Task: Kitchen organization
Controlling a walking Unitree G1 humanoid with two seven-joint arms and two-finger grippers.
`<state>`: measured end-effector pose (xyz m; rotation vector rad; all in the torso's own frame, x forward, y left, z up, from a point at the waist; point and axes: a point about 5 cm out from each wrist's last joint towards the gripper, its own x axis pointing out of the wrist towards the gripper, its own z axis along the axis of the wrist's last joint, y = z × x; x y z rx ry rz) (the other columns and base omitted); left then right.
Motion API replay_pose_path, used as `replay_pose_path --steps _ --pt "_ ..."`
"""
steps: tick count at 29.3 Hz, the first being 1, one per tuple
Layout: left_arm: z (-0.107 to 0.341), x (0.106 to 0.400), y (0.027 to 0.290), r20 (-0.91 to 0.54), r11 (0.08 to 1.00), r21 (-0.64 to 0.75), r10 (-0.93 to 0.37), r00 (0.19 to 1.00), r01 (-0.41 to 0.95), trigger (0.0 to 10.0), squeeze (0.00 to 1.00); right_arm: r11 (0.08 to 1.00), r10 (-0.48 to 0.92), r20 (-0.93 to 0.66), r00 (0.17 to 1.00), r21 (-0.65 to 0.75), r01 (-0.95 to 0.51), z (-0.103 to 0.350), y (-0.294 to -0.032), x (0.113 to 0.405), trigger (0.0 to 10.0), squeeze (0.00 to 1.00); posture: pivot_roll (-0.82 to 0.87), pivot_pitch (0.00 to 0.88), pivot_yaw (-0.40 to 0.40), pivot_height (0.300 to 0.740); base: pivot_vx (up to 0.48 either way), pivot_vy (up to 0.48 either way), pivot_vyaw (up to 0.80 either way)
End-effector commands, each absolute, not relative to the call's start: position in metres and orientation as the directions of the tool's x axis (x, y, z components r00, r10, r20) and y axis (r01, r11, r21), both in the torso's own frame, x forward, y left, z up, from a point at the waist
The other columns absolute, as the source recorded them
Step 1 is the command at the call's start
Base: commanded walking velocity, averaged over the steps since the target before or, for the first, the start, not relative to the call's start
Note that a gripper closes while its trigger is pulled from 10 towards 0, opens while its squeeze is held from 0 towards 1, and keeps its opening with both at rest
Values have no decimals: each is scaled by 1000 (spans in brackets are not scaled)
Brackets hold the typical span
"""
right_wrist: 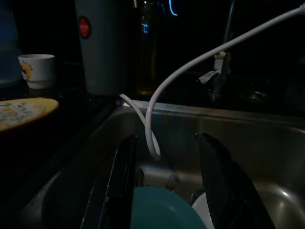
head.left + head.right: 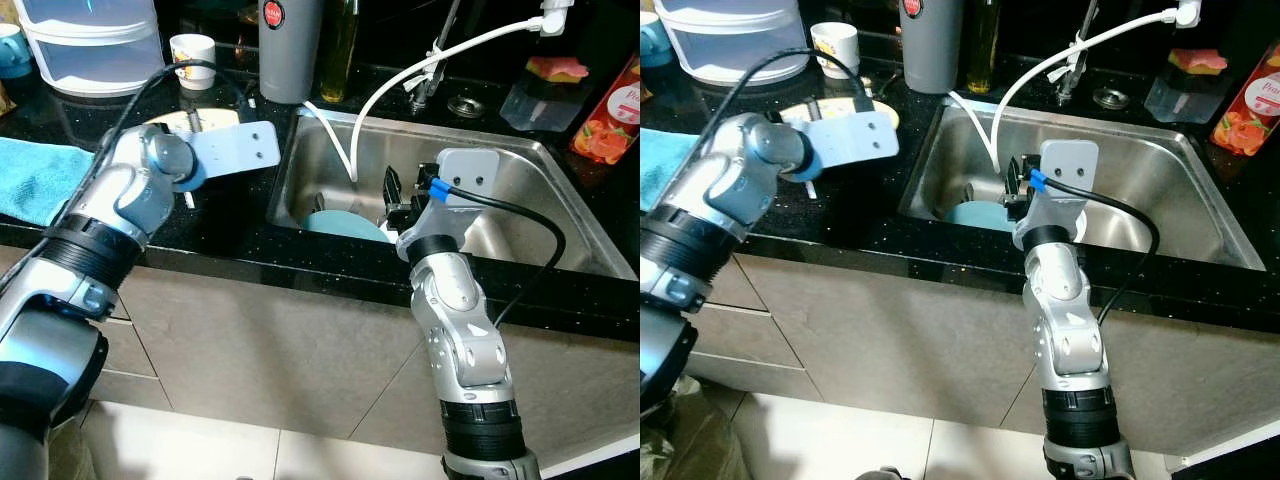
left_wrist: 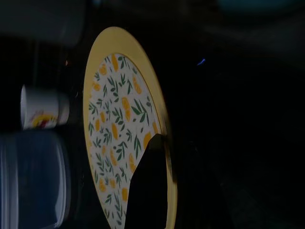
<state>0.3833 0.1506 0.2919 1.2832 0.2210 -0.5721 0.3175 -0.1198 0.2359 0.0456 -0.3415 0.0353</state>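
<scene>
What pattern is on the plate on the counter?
The plate has a yellow rim with yellow fruits and green leaves on white; left wrist view shows it best.

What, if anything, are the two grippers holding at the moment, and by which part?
Nothing by the right gripper: its fingers stand open above the teal plate in the sink. The left gripper's finger overlaps the yellow plate's rim; a grip cannot be told.

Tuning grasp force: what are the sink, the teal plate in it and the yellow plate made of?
Sink: brushed stainless steel, dull grey sheen. Teal plate: smooth and glossy, ceramic or melamine, can't tell. Yellow plate: printed leaf pattern, matte-looking, probably melamine or glazed ceramic.
</scene>
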Motion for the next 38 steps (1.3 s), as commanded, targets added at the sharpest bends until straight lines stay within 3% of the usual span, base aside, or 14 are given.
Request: replay_pose_path --steps 1,6,14,15,19,20,23,29,31,32,34,35,37,38 --pt "283 378 143 -508 119 815 -323 798 567 10000 0 998 15 334 942 45 -32 236 -122 318 10000 0 248 53 -61 740 0 0 0" --pt "272 368 142 -560 43 794 -340 756 607 10000 0 998 14 334 943 48 -31 235 -122 318 10000 0 252 53 -60 740 0 0 0" --pt "273 370 142 -529 78 811 -325 784 580 10000 0 998 13 334 942 49 -32 235 -122 318 10000 0 252 54 -60 740 0 0 0" --pt "273 370 143 -529 80 811 -320 785 580 10000 1000 998 14 335 942 49 -32 235 -122 318 10000 0 252 53 -60 740 0 0 0" --pt "281 362 131 -517 171 753 -442 733 635 10000 1000 998 14 334 943 49 -32 235 -122 319 10000 0 254 53 -60 740 0 0 0" --pt "285 360 125 -499 194 737 -489 715 647 10000 0 998 14 334 943 49 -32 235 -122 319 10000 0 254 52 -60 740 0 0 0" --pt "296 359 117 -438 264 708 -563 700 655 10000 0 998 15 334 942 49 -33 235 -122 319 10000 0 254 52 -60 740 0 0 0" --pt "304 381 138 -386 332 775 -424 819 537 10000 0 998 14 337 941 48 -32 235 -122 319 10000 0 256 42 -58 740 0 0 0" --pt "311 388 141 -311 448 746 -418 854 492 10000 0 998 15 337 941 47 -33 235 -121 319 10000 0 256 40 -56 740 0 0 0" --pt "311 388 141 -311 448 746 -418 854 492 10000 0 998 15 337 941 47 -33 235 -121 319 10000 0 256 40 -56 740 0 0 0" --pt "325 393 137 -163 635 628 -457 874 449 10000 0 998 14 338 941 48 -32 235 -121 319 10000 0 256 40 -56 740 0 0 0" --pt "325 393 137 -163 635 628 -457 874 449 10000 0 998 14 338 941 48 -32 235 -121 319 10000 0 256 40 -56 740 0 0 0" --pt "350 397 135 72 866 297 -441 895 403 10000 0 998 12 338 941 49 -31 235 -122 319 10000 0 255 38 -49 740 0 0 0" --pt "350 397 135 72 866 297 -441 895 403 10000 0 998 12 338 941 49 -31 235 -122 319 10000 0 255 38 -49 740 0 0 0"
